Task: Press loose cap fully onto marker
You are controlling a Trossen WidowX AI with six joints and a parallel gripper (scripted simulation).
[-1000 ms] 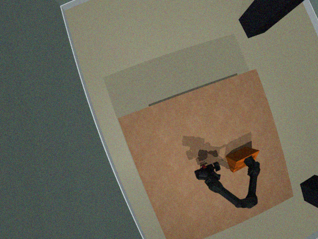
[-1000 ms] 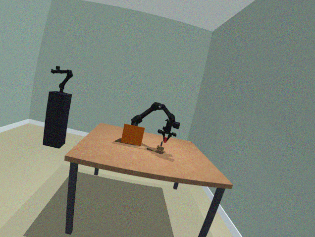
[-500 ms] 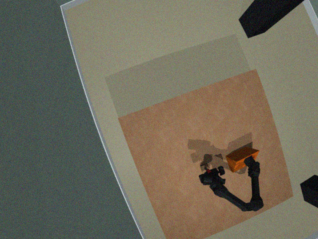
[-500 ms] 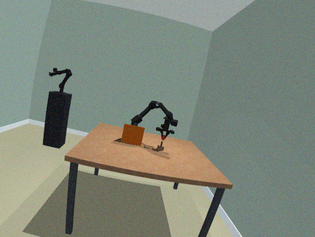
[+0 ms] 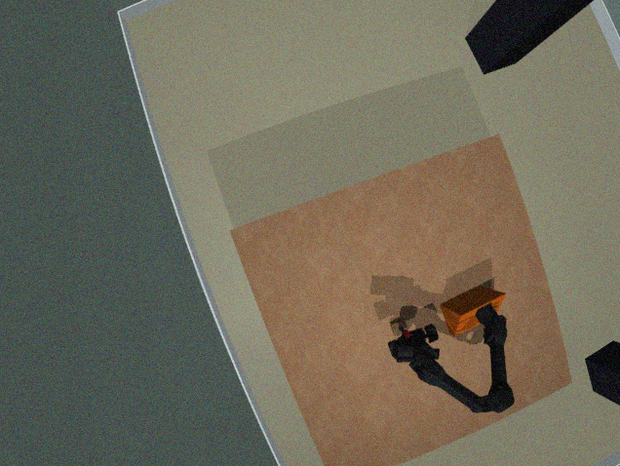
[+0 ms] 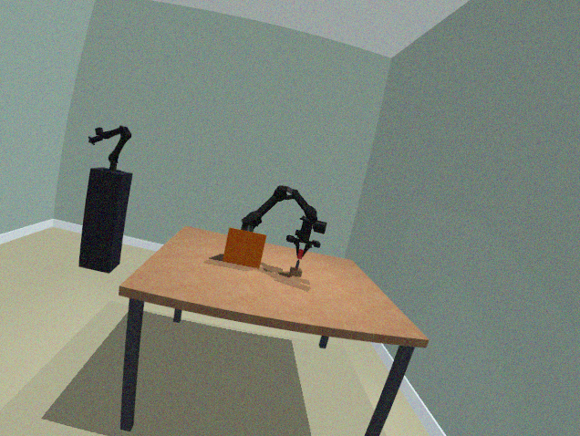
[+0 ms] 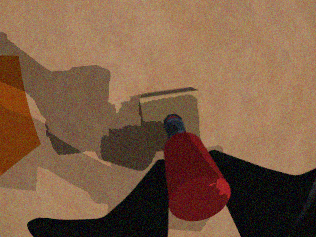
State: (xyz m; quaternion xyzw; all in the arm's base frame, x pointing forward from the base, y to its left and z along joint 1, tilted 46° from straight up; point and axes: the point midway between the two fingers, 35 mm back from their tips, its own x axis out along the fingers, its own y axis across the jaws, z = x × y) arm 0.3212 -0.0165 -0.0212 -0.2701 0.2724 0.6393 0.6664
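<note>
The red cap (image 5: 406, 333) (image 6: 300, 254) (image 7: 192, 176) is held between the fingers of my gripper (image 6: 300, 256) (image 7: 187, 161), which is shut on it. The marker (image 6: 296, 264) (image 7: 174, 126) stands upright, dark blue, in the small tan holder block (image 6: 295, 272) (image 7: 175, 105). In the exterior view the cap is directly above the marker's top, very close to it. In the wrist view the marker's dark end shows just past the cap's far end, and the cap hides part of it. Whether they touch, I cannot tell.
An orange box (image 5: 455, 323) (image 6: 243, 248) (image 7: 17, 119) stands on the wooden table (image 5: 350, 240) (image 6: 262, 295), beside the arm's base and to one side of the holder. A second arm stands on a dark pedestal (image 6: 103, 220) off the table.
</note>
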